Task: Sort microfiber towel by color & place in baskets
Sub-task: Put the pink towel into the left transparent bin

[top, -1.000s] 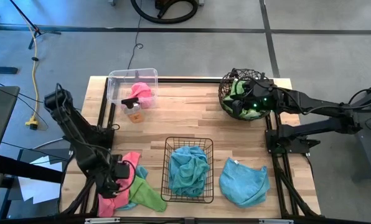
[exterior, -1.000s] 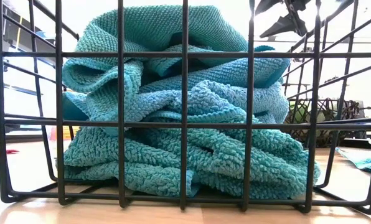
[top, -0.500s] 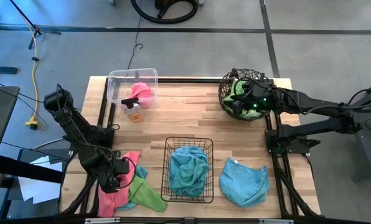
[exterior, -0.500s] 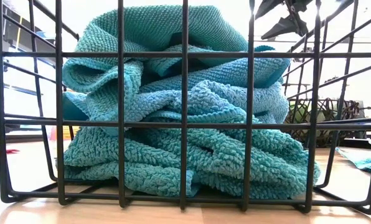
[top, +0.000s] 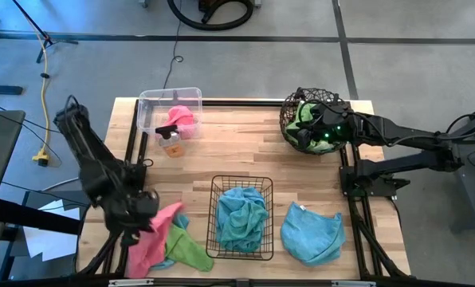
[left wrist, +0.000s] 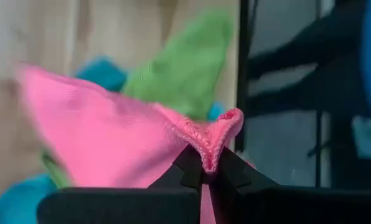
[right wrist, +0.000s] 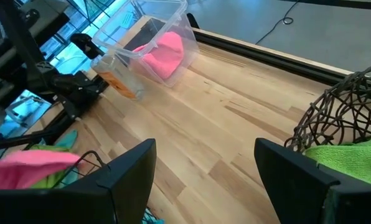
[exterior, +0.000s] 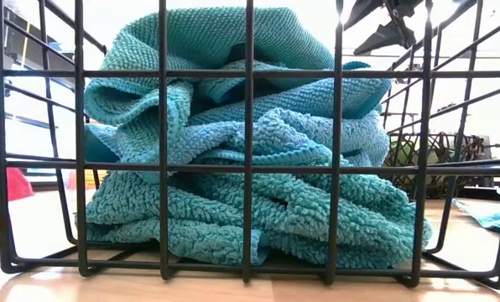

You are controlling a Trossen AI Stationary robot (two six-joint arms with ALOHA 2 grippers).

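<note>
High view: the left gripper [top: 146,215] sits at the lower left of the frame, pressed together on a pink towel [top: 154,239] that trails down from it. Beside the pink one lie a lime green towel [top: 188,251] and a sliver of blue cloth. The black wire-grid basket [top: 216,209] at lower centre holds a crumpled blue towel [top: 241,217]; another blue towel [top: 312,233] lies loose on the wooden surface [top: 237,151] to its right. The clear tub [top: 151,108] at upper left holds a pink cloth, with a small bottle [top: 171,143] just below it. At upper right the right gripper [top: 308,131] hovers over the round wire basket [top: 288,112], which holds green cloth.

Low view: the black grid basket [exterior: 162,252] fills the frame, the blue towel [exterior: 250,151] heaped inside. Pink cloth [exterior: 11,180] shows at the left edge, the round basket [exterior: 439,151] far right.

Left wrist view: the gripper's fingers [left wrist: 188,171] pinch a fold of the pink towel [left wrist: 111,140]; green cloth [left wrist: 185,65] lies behind.

Right wrist view: the right gripper [right wrist: 205,171] is spread wide, holding nothing. The tub [right wrist: 164,25] with pink cloth is at the top of the frame, the round basket [right wrist: 335,121] at the right.
</note>
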